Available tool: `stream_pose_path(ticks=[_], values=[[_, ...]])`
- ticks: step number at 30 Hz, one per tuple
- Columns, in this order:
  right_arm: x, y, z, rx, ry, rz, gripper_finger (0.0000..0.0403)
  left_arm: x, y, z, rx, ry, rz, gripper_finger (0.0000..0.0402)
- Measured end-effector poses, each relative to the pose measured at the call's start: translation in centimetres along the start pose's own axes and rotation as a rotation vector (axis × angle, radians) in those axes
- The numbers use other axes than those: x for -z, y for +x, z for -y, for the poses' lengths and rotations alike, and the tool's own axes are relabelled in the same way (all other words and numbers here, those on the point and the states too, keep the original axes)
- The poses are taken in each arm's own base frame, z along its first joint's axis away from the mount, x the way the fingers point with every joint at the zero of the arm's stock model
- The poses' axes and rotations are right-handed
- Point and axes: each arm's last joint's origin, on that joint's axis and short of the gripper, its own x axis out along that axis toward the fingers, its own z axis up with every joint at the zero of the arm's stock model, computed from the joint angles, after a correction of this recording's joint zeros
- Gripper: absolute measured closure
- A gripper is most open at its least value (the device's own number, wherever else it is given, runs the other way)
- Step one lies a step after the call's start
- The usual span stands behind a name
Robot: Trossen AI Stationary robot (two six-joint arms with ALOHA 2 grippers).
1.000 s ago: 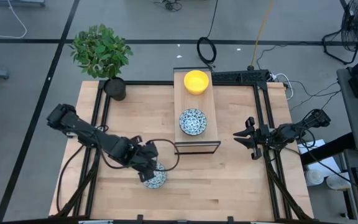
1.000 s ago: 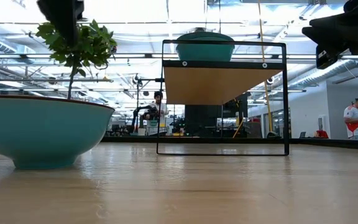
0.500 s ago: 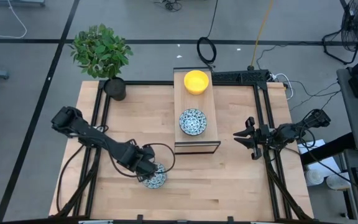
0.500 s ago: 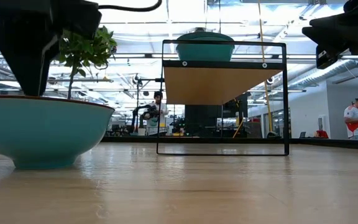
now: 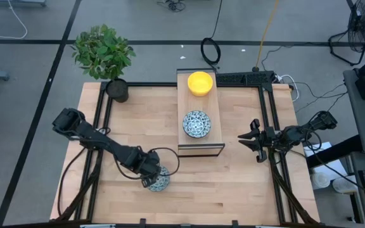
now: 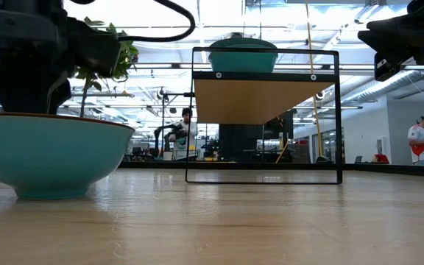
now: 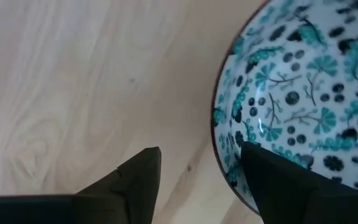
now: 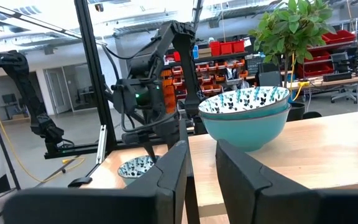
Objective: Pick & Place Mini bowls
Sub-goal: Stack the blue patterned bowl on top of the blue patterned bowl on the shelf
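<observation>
A: Left gripper (image 5: 152,178) is down low at the near-left part of the table (image 5: 233,183), right on the patterned bowl (image 5: 159,180) sitting there on the wood.

B: And the wrist view shows it nicely: fingers (image 7: 138,174) spread apart, 1 over bare wood outside the rim, the other (image 7: 278,180) over the bowl's flowered inside. The rim runs between them, nothing clamped.

A: From table height that bowl (image 6: 50,154) looms big and teal on the outside, with the dark gripper body (image 6: 28,59) directly above it.

B: Now the raised shelf (image 5: 198,136) in the middle of the table. 3 bowls up there: a yellow bowl (image 5: 200,83) at the far end, two nested patterned bowls (image 5: 197,124) nearer the front.

A: The yellow one well apart from the stack, all upright.

B: Right gripper (image 5: 251,142) hangs at the right edge of the table, away from everything. Its fingers (image 8: 166,174) stand a narrow gap apart with nothing between them.

A: Potted plant (image 5: 104,54) at the far-left corner, in its dark pot (image 5: 117,90).

B: And in the room behind, a person (image 6: 421,143) stands far right.
</observation>
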Motion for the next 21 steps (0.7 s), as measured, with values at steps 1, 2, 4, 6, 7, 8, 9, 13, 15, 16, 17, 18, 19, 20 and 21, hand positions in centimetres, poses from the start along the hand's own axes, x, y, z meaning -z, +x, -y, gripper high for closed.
stream_pose_path(ticks=[1, 2, 4, 6, 7, 8, 9, 13, 15, 16, 17, 18, 19, 20, 21], values=[[0.0, 0.0, 0.0, 0.0, 0.0, 0.0, 0.0328, -0.1, 0.0, -0.1, -0.004, -0.004, 0.003, 0.0178], [0.0, 0.0, 0.0, 0.0, 0.0, 0.0, 0.0328, -0.2, 0.0, -0.2, -0.009, -0.007, 0.01, 0.0178], [0.0, 0.0, 0.0, 0.0, 0.0, 0.0, 0.0328, -0.5, 0.0, -0.3, -0.006, -0.004, 0.019, 0.0177], [0.0, 0.0, 0.0, 0.0, 0.0, 0.0, 0.0328, -0.8, 0.1, -0.2, 0.012, 0.009, 0.034, 0.0175], [0.0, 0.0, 0.0, 0.0, 0.0, 0.0, 0.0328, -1.0, 0.1, -0.2, 0.023, 0.022, 0.045, 0.0174], [0.0, 0.0, 0.0, 0.0, 0.0, 0.0, 0.0328, -1.1, 0.1, -0.2, 0.033, 0.038, 0.055, 0.0175], [0.0, 0.0, 0.0, 0.0, 0.0, 0.0, 0.0328, -1.3, 0.0, -0.1, 0.044, 0.056, 0.066, 0.0175], [0.0, 0.0, 0.0, 0.0, 0.0, 0.0, 0.0328, -1.9, 0.0, 0.0, 0.072, 0.12, 0.099, 0.0183], [0.0, 0.0, 0.0, 0.0, 0.0, 0.0, 0.0328, -2.1, 0.0, -0.2, 0.073, 0.131, 0.104, 0.0187], [0.0, 0.0, 0.0, 0.0, -0.001, 0.0, 0.0328, -2.2, 0.0, -0.3, 0.072, 0.129, 0.104, 0.019], [0.0, 0.0, 0.0, 0.0, -0.001, -0.001, 0.0328, -2.3, 0.1, -0.4, 0.071, 0.13, 0.105, 0.0193], [0.0, 0.0, 0.0, 0.0, -0.001, -0.001, 0.0328, -2.4, 0.1, -0.4, 0.07, 0.135, 0.105, 0.0195], [0.0, 0.0, 0.0, 0.0, -0.001, -0.001, 0.0328, -2.4, 0.1, -0.5, 0.068, 0.145, 0.105, 0.0198], [0.0, 0.0, 0.0, 0.0, -0.001, -0.001, 0.0328, -2.5, 0.1, -0.5, 0.067, 0.162, 0.107, 0.0201], [0.0, 0.0, 0.0, 0.0, -0.002, -0.001, 0.0328, -2.5, 0.1, -0.5, 0.066, 0.182, 0.107, 0.0204]])
